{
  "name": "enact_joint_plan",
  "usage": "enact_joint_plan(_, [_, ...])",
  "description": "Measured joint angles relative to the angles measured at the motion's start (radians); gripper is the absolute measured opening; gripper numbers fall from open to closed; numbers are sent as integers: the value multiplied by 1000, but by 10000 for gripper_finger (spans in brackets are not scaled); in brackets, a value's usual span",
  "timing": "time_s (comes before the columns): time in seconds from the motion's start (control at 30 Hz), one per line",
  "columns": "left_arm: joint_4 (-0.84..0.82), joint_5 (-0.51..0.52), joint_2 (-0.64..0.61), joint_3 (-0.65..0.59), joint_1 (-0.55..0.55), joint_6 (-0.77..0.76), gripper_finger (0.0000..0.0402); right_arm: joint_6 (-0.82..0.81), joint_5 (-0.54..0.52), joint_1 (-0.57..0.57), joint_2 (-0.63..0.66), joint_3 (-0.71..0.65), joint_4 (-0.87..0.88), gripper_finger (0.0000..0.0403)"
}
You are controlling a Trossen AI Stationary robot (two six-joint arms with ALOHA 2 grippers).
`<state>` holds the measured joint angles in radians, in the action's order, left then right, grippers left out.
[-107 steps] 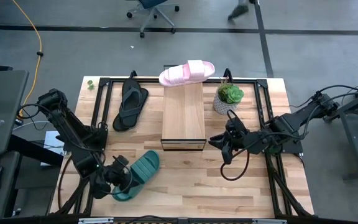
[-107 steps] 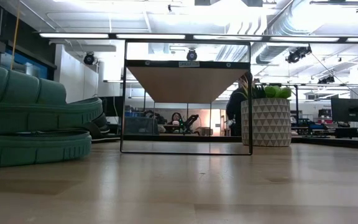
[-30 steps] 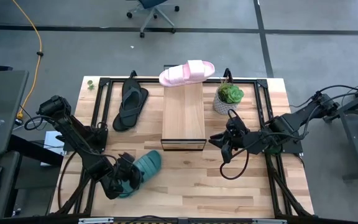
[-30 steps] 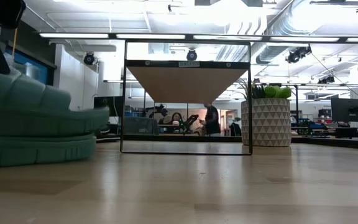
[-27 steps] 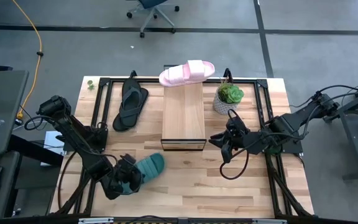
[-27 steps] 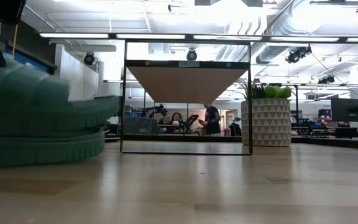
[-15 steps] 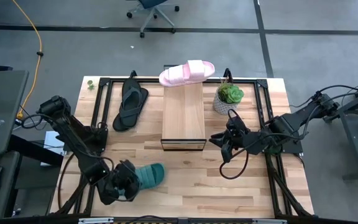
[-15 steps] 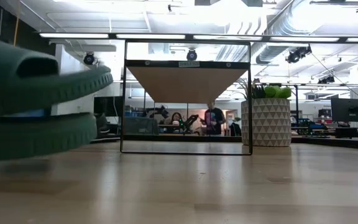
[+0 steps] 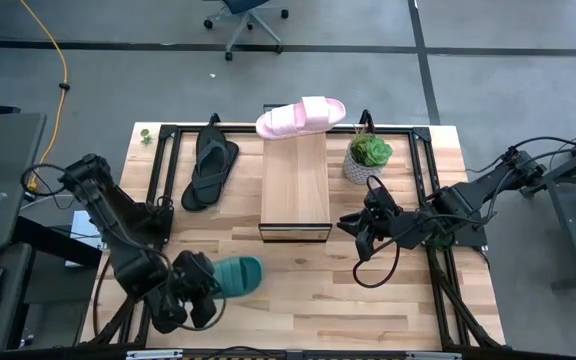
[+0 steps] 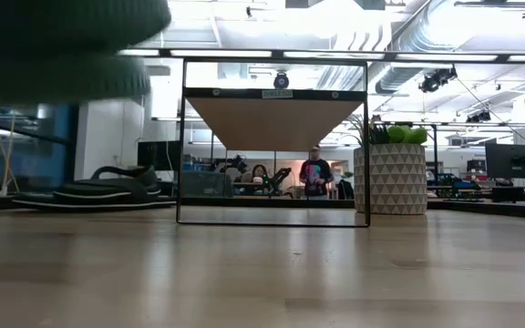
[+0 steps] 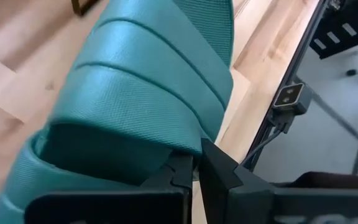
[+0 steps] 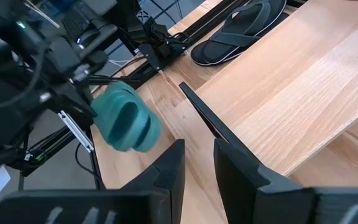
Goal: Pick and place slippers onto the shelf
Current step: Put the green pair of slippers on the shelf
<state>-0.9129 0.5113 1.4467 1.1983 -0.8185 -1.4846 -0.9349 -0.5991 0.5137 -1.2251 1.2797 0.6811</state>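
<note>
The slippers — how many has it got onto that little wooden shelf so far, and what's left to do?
One looks done: the pink slide lies across the far end of the shelf. In hand: the left gripper is shut on the teal slide, raised off the table near the front left. Left: the black flip-flop lies on the table beside the shelf. The right gripper waits beside the shelf's near end, holding nothing.

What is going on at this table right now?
The left gripper is shut on the teal slide and holds it off the table, near the front left. The right gripper waits open beside the shelf. The pink slide lies across the shelf's far end, and the black flip-flop lies on the table left of the shelf.
</note>
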Motion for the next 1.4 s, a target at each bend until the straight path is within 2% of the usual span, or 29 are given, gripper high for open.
enact_joint_plan(0.13, [-161, 16, 0, 117, 1, 44, 1, 0, 0, 0, 0, 0, 0, 73])
enact_joint_plan(0.37, [-481, 120, -1, 326, 2, 54, 1, 0, 0, 0, 0, 0, -4, 73])
enact_joint_plan(0.53, [-591, 128, -2, 444, 54, 169, 0, 1, 0, 0, 0, 0, -5, 73])
enact_joint_plan(0.77, [-596, 113, -5, 545, 229, 474, 0, 0, 1, 0, 0, 0, -12, 73])
enact_joint_plan(0.97, [-584, 62, -5, 569, 393, 705, 0, 1, -17, 20, 0, 0, -36, 73])
enact_joint_plan(1.4, [-351, -110, -5, 570, 721, 1141, 0, 1, -82, 71, 0, 0, -85, 73])
